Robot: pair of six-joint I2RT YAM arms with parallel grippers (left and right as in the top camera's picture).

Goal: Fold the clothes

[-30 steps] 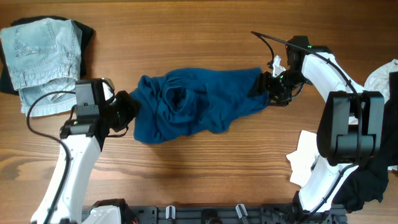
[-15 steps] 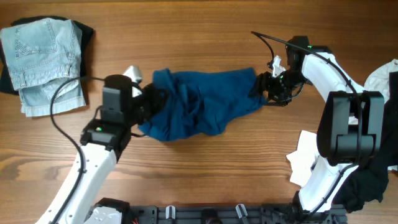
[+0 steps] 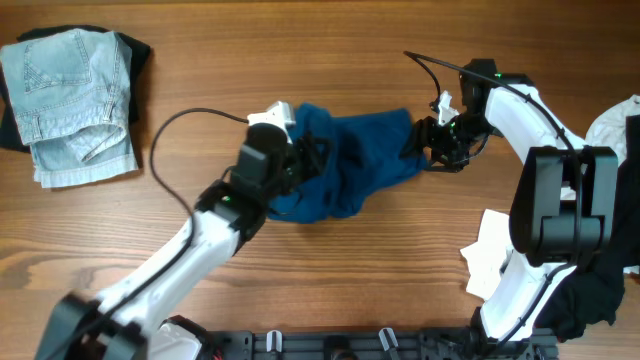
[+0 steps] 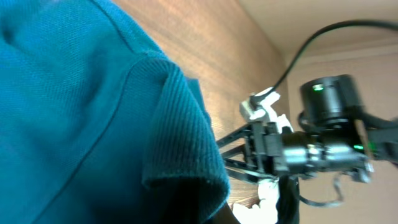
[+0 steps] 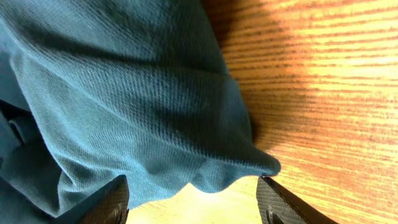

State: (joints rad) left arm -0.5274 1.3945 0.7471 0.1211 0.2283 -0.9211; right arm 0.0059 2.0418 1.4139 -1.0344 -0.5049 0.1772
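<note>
My left claw (image 3: pixel 303 163) is clamped tight on the bunched dark blue fabric shirt (image 3: pixel 365 160). My right claw (image 3: pixel 414 140) gapes wide, straddling its right edge on the wooden tabletop (image 3: pixel 350 50).

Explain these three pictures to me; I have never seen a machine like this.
This is a robot: two arms at a wooden table, each ending in a two-fingered pincer. The wide picture looks down from above; the two close-ups come from cameras on the wrists. A blue shirt lies bunched mid-table. The left pincer is shut on its left end, so that wrist's view is full of blue cloth. The right pincer stands open at the shirt's right edge. Pale jeans lie at the top left of the wide picture, white cloth and black cloth at the right.
</note>
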